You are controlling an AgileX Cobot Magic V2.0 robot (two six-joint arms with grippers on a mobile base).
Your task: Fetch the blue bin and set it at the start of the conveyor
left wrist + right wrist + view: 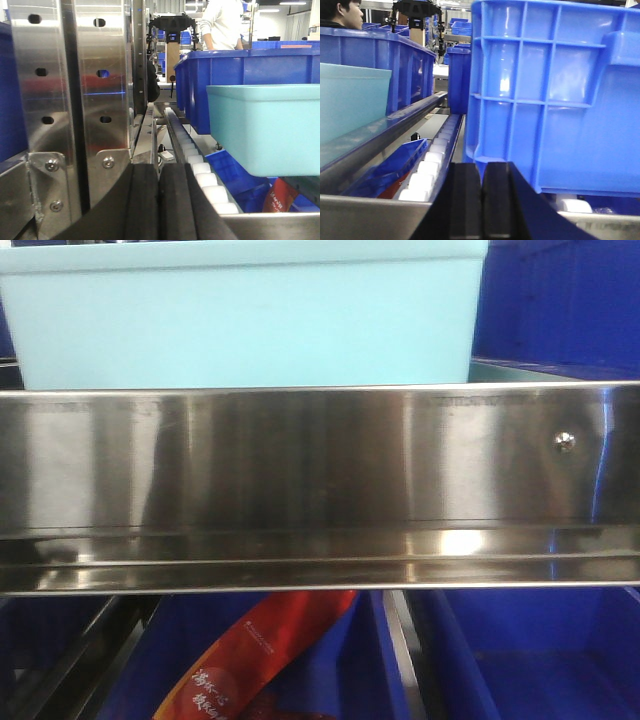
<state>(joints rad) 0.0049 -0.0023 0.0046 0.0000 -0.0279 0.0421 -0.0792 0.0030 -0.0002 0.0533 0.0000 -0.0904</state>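
The blue bin (pixel 245 325), a pale cyan tub, stands on the shelf just behind the steel rail (pixel 320 490), filling the upper left of the front view. In the left wrist view the blue bin (pixel 265 130) is to the right of my left gripper (pixel 159 172), which is shut with nothing between its black pads and sits apart from the bin. In the right wrist view the blue bin (pixel 350 107) lies to the left of my right gripper (pixel 481 170), also shut and empty. The conveyor start is out of view.
Dark blue bins (pixel 555 95) crowd the right gripper's right side and stand behind the cyan tub (pixel 240 70). A perforated steel upright (pixel 75 100) is left of the left gripper. White roller tracks (pixel 200 165) run along the shelf. A red packet (pixel 260 650) lies in a lower bin.
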